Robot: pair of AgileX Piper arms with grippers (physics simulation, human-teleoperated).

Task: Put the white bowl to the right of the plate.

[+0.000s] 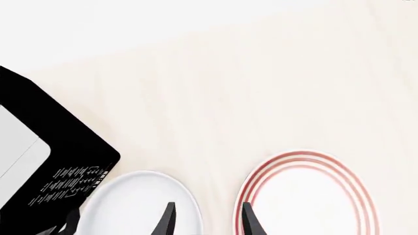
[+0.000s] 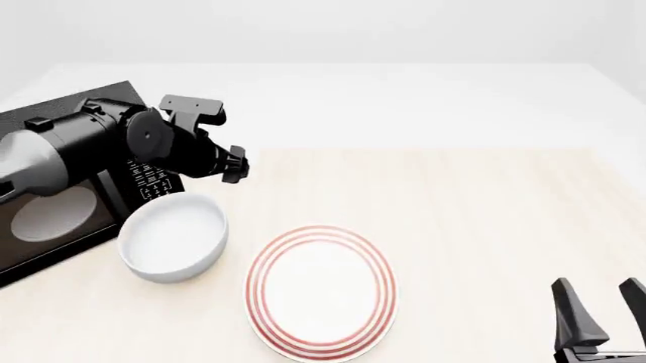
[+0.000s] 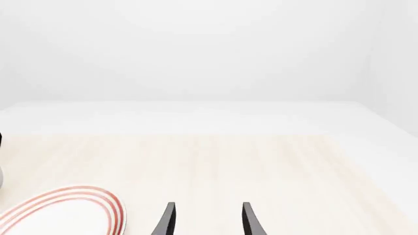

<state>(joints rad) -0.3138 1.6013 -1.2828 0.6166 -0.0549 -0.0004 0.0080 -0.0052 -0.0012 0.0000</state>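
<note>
The white bowl (image 2: 174, 236) stands upright on the wooden table, left of the red-ringed plate (image 2: 321, 291) and a little farther back. My left arm (image 2: 151, 140) hangs above and behind the bowl. In the left wrist view the left gripper (image 1: 207, 221) is open and empty, with one finger over the bowl's (image 1: 134, 200) rim and the plate (image 1: 307, 196) beside the other finger. My right gripper (image 2: 603, 310) is open and empty at the front right, well clear of the plate. It shows open in the right wrist view (image 3: 207, 220) too, with the plate's edge (image 3: 65, 213) off to one side.
A flat black box (image 2: 51, 227) with a grey panel and white print lies at the table's left edge, just behind and beside the bowl; it also shows in the left wrist view (image 1: 58, 147). The light wood tabletop (image 2: 485, 219) stretches right of the plate.
</note>
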